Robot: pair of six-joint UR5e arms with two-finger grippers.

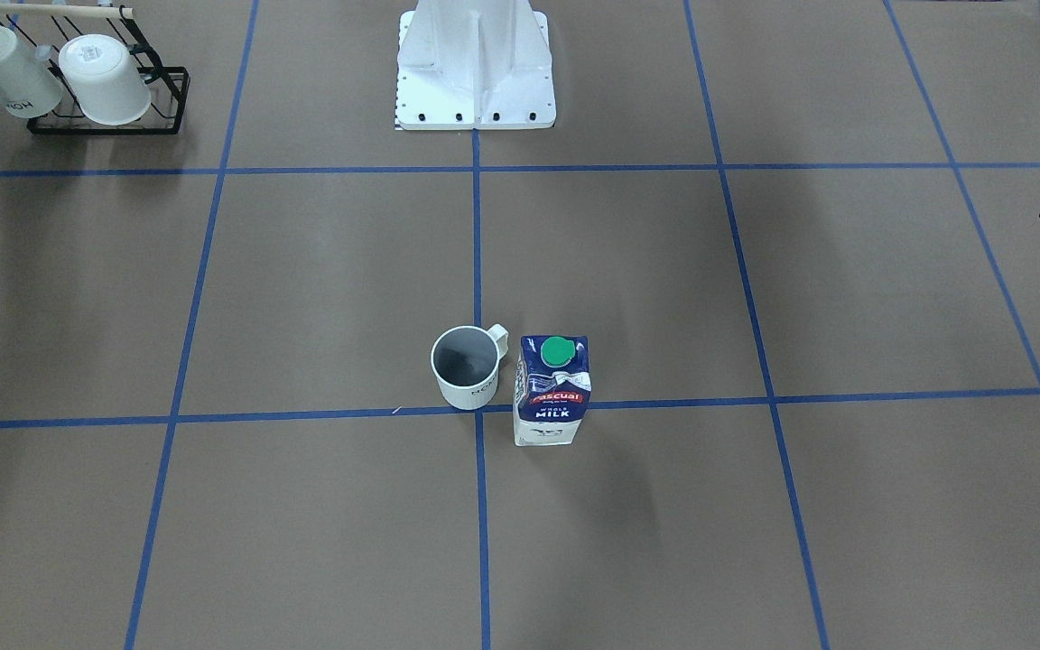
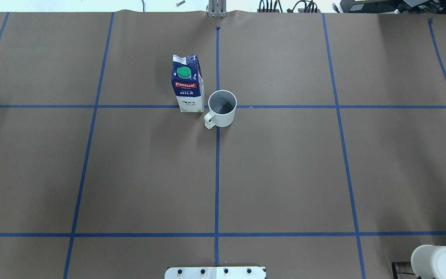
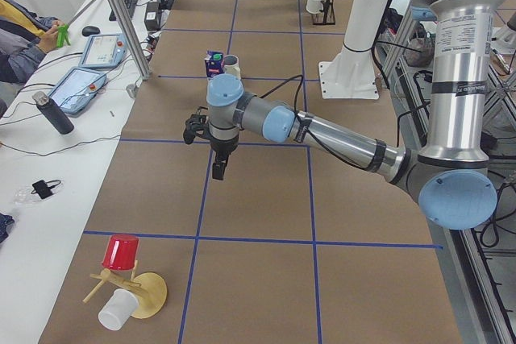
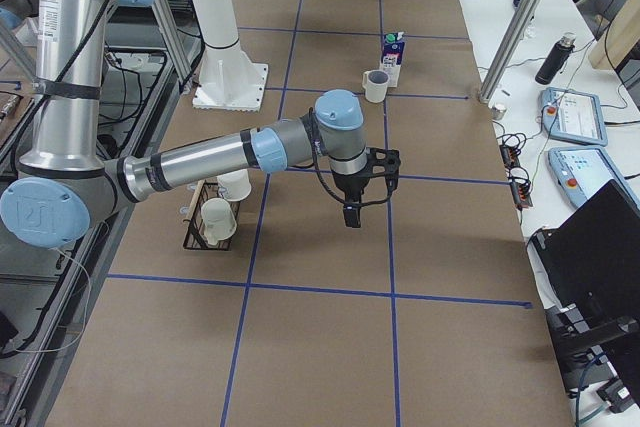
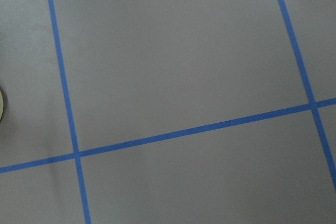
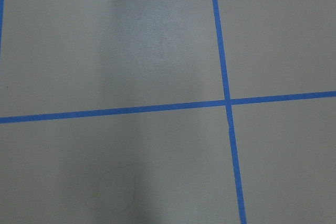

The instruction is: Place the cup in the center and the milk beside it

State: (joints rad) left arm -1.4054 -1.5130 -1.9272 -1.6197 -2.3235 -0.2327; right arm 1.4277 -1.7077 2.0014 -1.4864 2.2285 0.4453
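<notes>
The white cup (image 1: pixel 466 366) stands upright on the center tape crossing (image 1: pixel 480 411), with its handle toward the milk. It also shows in the overhead view (image 2: pixel 222 108). The blue and white milk carton (image 1: pixel 552 390) with a green cap stands upright right beside it, on the robot's left side (image 2: pixel 187 83). The two are close but I cannot tell if they touch. My left gripper (image 3: pixel 218 172) hangs above the paper, well away from both. My right gripper (image 4: pixel 351 217) hangs likewise on the other side. Both are open. Both wrist views show only paper and tape.
A black wire rack (image 1: pixel 168 108) with two white mugs stands near the robot's base (image 1: pixel 475 72) on its right side. A wooden mug tree (image 3: pixel 133 292) with a red and a white cup stands at the far left end. Tablets and a bottle (image 3: pixel 52 114) lie on the side bench.
</notes>
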